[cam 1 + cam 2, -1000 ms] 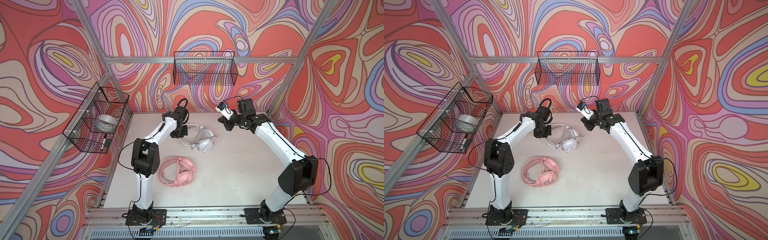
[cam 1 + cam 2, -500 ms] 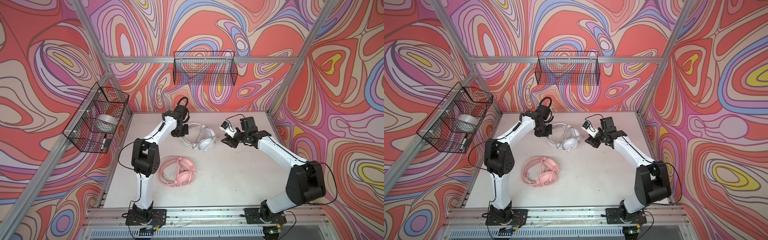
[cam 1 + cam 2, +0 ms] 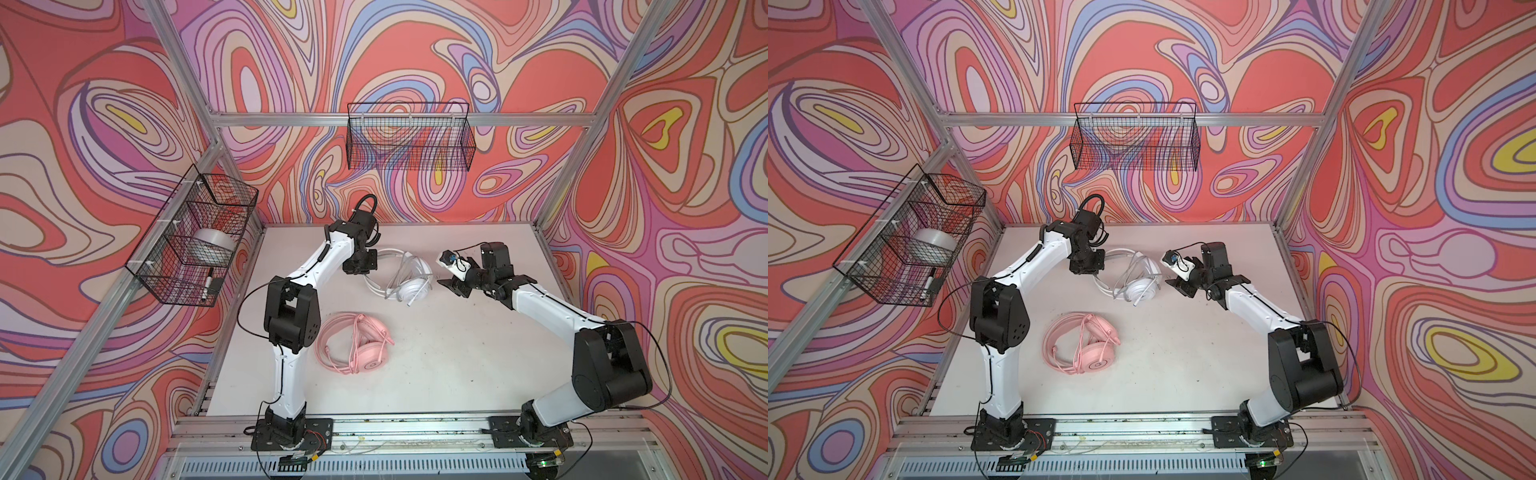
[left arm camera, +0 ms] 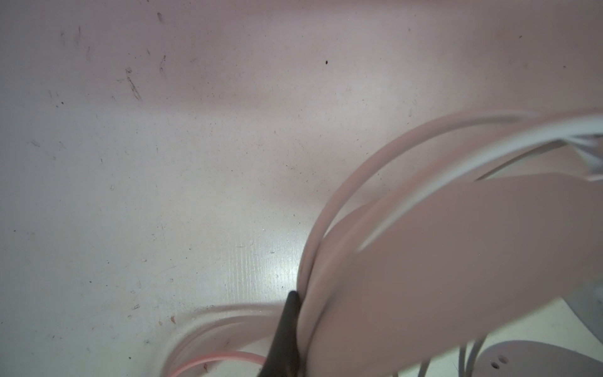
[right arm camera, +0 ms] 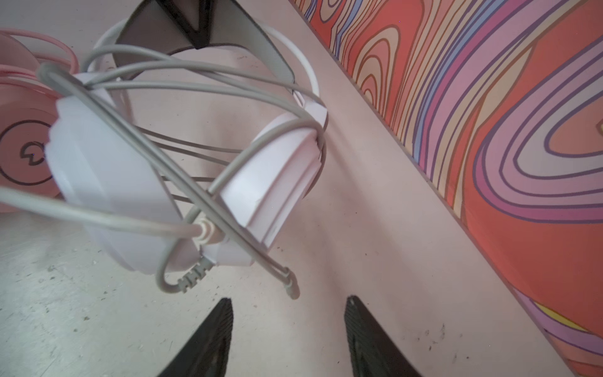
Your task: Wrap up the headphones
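My right gripper (image 3: 451,286) has dropped low, just beside the white headphones (image 3: 411,286) at the middle of the table (image 3: 457,353). Its jaws, shut a second ago, now stand apart and empty. My left gripper (image 3: 360,266) stays clamped on their headband. The pink headphones (image 3: 368,353) lie unmoved, nearer the front.

The white-and-black left arm stretches forward, its black left gripper (image 3: 360,266) clamped on the white over-ear headphones (image 3: 413,286). The black right gripper (image 5: 288,298) hovers low, jaws apart, empty.
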`<state>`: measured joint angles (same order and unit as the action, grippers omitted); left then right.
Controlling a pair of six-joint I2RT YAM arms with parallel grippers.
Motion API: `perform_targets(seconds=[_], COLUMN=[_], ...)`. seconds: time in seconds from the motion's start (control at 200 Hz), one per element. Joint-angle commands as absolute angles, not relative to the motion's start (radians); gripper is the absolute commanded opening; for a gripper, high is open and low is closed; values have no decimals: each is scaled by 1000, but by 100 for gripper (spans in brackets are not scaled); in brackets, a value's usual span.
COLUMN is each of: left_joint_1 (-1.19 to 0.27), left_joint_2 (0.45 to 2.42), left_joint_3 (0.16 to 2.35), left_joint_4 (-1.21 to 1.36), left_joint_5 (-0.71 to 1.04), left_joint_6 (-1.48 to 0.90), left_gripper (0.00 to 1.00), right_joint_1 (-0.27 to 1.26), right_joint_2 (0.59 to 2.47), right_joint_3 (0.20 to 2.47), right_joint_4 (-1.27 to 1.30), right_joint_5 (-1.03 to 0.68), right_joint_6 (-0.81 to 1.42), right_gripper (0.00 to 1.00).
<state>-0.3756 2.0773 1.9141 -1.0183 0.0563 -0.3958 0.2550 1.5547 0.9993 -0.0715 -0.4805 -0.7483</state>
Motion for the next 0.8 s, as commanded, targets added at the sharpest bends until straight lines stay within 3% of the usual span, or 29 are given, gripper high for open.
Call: perform_targets(seconds=[0.0,0.411,0.461,0.561,0.721,0.796], left_joint_1=[-383,-401,-404,-404,-404,-404], left_joint_2=[2077,2101,2104,2102,2102,2103], left_joint_3=[1962,1994,1996,1997,1997,1996], left_joint_4=[-1046,-1072,-1073,-1077,-1078,-1078], left_joint_5=[96,95,96,91,88,86], left_joint_6=[-388,-380,-379,-379,-376,-376], left_gripper=[0,0,0,0,0,0], right_joint_1=[258,257,258,258,258,258], right_joint_2=[1595,1668,1678,1694,1661,1641], right_joint_3=[1006,1055,1063,1105,1092,1084], right_joint_4=[-36,-35,-43,-109,-131,-138], right_joint_5=[-517,-547,-554,-559,-561,-553], right_joint_6=[-804,-853,-863,-874,-895,-904], right_gripper=[58,53,46,14,0,0])
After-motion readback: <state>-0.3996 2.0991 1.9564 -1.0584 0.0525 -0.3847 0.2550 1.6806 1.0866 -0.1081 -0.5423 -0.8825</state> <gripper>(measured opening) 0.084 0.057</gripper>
